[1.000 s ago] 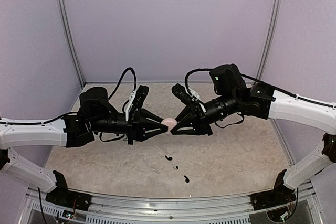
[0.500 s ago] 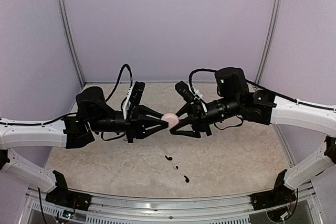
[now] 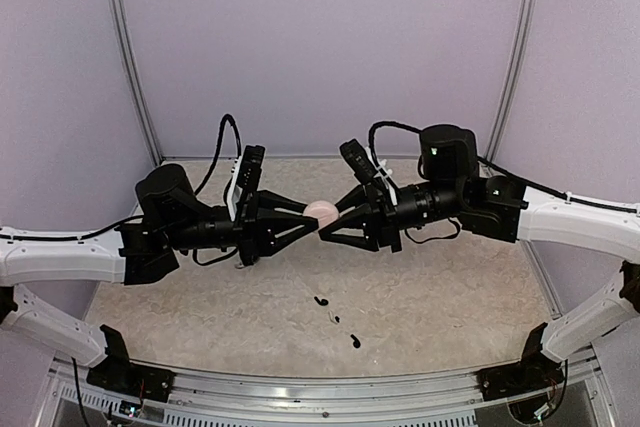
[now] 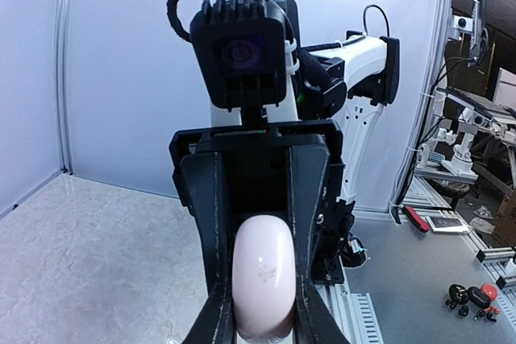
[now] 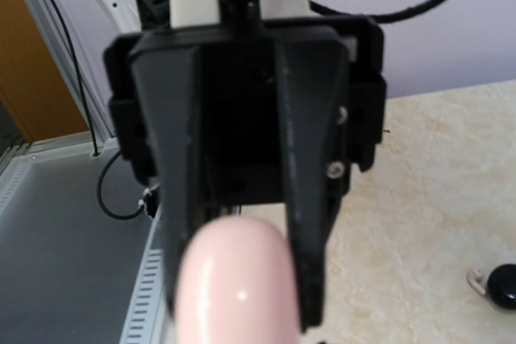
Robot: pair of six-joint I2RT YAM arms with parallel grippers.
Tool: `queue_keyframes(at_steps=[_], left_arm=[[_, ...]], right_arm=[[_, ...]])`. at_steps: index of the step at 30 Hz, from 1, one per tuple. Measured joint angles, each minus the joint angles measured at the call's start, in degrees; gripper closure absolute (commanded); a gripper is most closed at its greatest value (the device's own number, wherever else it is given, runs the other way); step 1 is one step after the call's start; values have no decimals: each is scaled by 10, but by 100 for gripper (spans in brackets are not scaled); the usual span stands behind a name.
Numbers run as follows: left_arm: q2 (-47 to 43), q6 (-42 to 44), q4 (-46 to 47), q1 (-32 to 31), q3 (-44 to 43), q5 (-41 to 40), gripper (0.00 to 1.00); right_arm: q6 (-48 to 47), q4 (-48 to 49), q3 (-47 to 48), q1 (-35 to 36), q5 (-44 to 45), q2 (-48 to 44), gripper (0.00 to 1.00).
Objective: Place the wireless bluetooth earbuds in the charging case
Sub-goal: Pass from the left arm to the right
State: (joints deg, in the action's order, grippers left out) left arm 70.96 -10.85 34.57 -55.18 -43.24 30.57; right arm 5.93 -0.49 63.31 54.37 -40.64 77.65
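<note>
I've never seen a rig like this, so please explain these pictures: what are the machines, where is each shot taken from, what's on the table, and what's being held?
These are two robot arms bolted at the near edge of a table, each ending in a two-finger gripper. The wide picture comes from a fixed camera above and behind them. The other two come from cameras on the wrists, each looking at the opposite arm. The left gripper and right gripper meet above the table at a pale pink rounded object. The left one grips it; the right one's fingers flank it, but I cannot tell whether they pinch. On the table lie a few small black pieces, possibly the earbuds, too small to be sure.
</note>
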Motion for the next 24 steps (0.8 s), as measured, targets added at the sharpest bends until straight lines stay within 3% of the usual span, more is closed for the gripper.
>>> queue_keyframes(at_steps=[5,12,17,18,20,24], left_arm=[[-1,-3,7,0,3,-5,99],[-1,-3,15,-2,8,-5,99],[-1,-3,19,-2,8,-6,99],[-1,-3,19,-2,8,-6,98],[-1,-4,19,-2,8,-8,84],[-2,-7,19,-2,9,-14,67]], right_arm=[[7,13,-3,0,-7,0,73],[12,24,-4,0,-8,-1,67],[13,28,-4,0,-12,-2,78],[12,28,-4,0,-13,-2,81],[12,29,-4,0,-13,-3,84],[8,28,-4,0,-8,-3,87]])
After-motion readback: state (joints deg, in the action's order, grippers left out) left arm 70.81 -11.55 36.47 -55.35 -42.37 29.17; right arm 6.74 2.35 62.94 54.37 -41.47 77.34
